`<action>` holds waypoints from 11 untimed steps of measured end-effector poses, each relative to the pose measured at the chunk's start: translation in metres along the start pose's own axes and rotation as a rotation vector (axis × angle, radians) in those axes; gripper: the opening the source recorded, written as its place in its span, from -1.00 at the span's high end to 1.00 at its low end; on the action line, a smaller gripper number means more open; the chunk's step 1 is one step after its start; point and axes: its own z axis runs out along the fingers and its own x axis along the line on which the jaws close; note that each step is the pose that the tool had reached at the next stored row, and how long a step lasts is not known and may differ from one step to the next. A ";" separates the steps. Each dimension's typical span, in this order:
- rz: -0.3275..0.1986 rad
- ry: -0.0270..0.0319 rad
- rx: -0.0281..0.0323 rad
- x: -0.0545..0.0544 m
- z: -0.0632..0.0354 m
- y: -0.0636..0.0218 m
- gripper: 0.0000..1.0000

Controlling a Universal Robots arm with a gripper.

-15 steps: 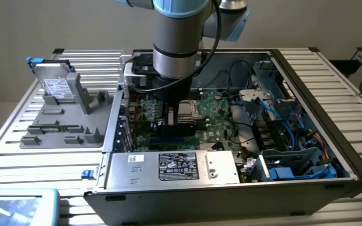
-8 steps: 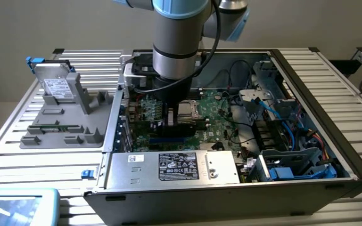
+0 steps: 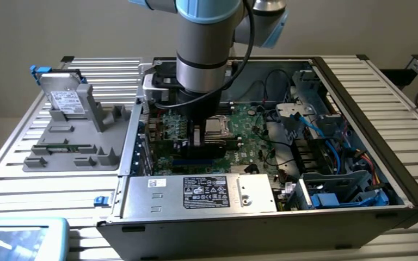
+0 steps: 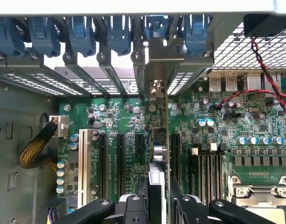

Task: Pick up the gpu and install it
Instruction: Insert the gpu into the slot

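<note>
Grips thin flat gpu [image 4: 157,149] edge-on, black gripper [image 4: 156,205] fingers clamped on it, above green motherboard [image 4: 254,116] slots, silver bracket [image 4: 156,60] near perforated rear panel inside open metal case [image 3: 369,103].

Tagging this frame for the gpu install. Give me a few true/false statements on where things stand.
1. The gripper is closed on the gpu, held on edge over the motherboard. True.
2. The hard drive sits inside the case. False: it stands in the gray tray outside the case, on the exterior view's left.
3. The gpu's metal bracket points toward the row of blue clips. True.
4. A card fills the white slot. False: that slot is empty.
</note>
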 end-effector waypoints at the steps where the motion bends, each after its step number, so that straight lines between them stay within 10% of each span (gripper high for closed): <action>1: 0.000 0.0000 0.0000 0.000 0.0001 0.0002 0.43; 11: 0.000 0.0000 0.0001 0.000 0.0005 0.0007 0.43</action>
